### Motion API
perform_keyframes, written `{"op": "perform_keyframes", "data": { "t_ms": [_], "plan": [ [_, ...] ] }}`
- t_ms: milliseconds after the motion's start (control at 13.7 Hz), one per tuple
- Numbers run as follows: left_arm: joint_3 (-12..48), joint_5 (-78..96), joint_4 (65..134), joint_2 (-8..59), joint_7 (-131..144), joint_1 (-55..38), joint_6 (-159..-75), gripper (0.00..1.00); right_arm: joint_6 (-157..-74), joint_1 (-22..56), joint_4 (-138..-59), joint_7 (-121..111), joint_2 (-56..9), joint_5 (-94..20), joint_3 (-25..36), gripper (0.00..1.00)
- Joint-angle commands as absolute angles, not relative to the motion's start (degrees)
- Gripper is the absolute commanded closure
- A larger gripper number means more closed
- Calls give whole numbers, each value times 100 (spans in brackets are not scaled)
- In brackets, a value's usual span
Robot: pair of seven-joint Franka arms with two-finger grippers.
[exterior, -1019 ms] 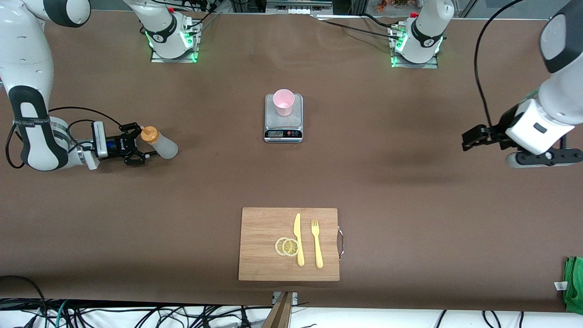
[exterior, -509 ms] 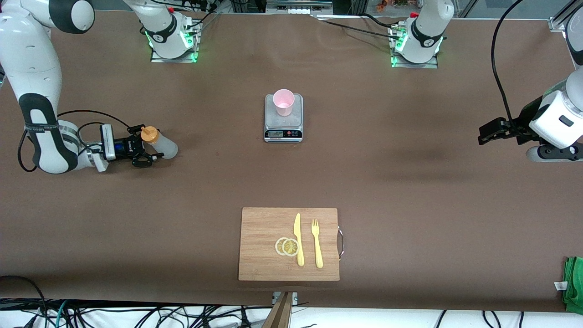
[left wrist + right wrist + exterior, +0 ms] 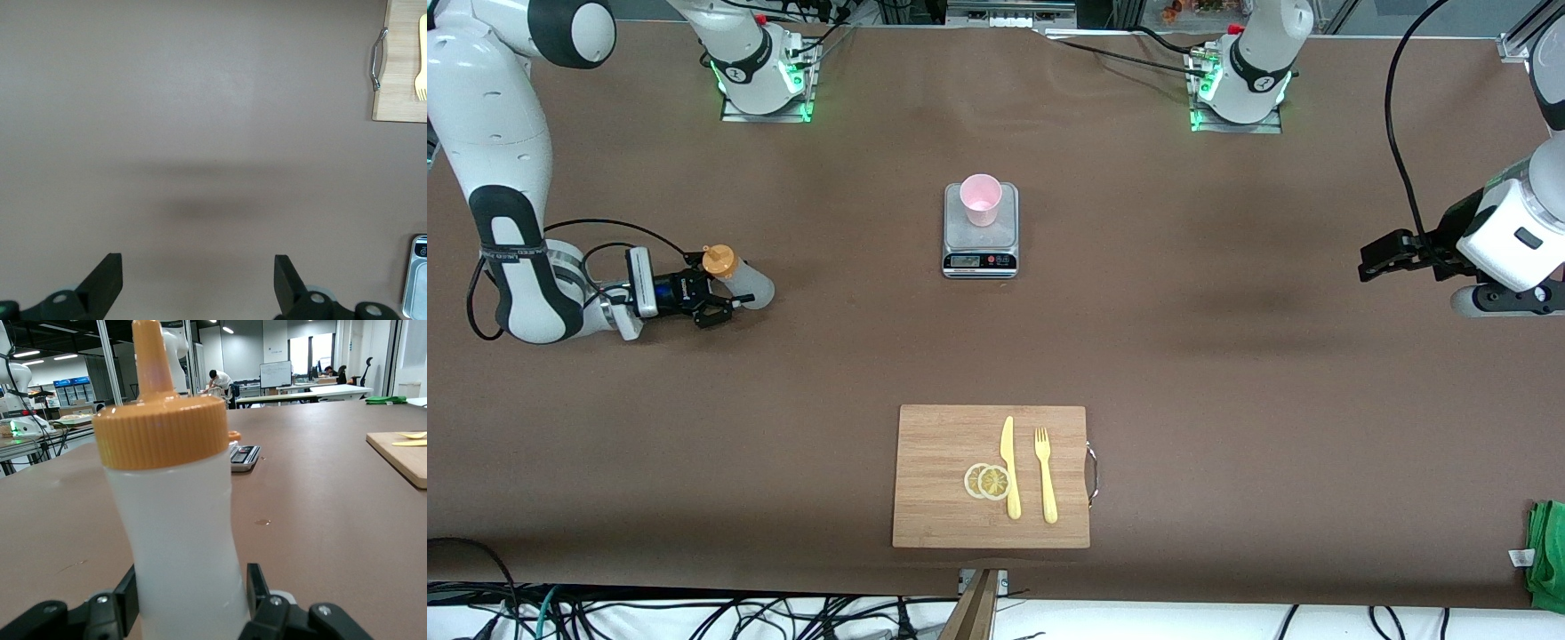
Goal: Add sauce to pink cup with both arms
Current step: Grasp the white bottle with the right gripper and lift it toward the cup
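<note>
Brown table point(image 3: 1227, 373), squeeze bottle point(image 3: 740, 278) upright between right gripper point(image 3: 713, 300) fingers

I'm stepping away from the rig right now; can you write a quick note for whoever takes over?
Right gripper: fingers on either side of the squeeze bottle near the right arm's end of the table; a firm grip is not confirmed.
Left gripper: open, empty, waiting above the table's left-arm end.
Pink cup: upright on the scale, mid-table.
Done: bottle reached.
Left: lift it, carry it to the cup, squeeze sauce in.
</note>
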State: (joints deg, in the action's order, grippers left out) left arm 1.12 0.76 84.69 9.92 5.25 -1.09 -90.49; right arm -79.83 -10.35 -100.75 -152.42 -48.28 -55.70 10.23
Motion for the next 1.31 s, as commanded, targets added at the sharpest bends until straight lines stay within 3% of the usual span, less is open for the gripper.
{"op": "perform_keyframes", "data": {
  "t_ms": [0,582,1019,1237],
  "plan": [
    [141,-9,8376,1046,396,-79,-8947,0,-7989,-976,-9967,-14925,-4852,-5564,1020,45],
    [158,44,8130,1143,404,-141,-8947,0,-8077,-239,-9335,-12440,-3860,-4721,1028,44],
    [158,70,8130,1143,387,-105,-8947,0,-8279,860,-8703,-10260,-3296,-3193,941,44],
    [158,70,8130,1143,387,-97,-8947,0,-8227,1247,-8315,-9066,-3182,-2096,433,44]
  ]
}}
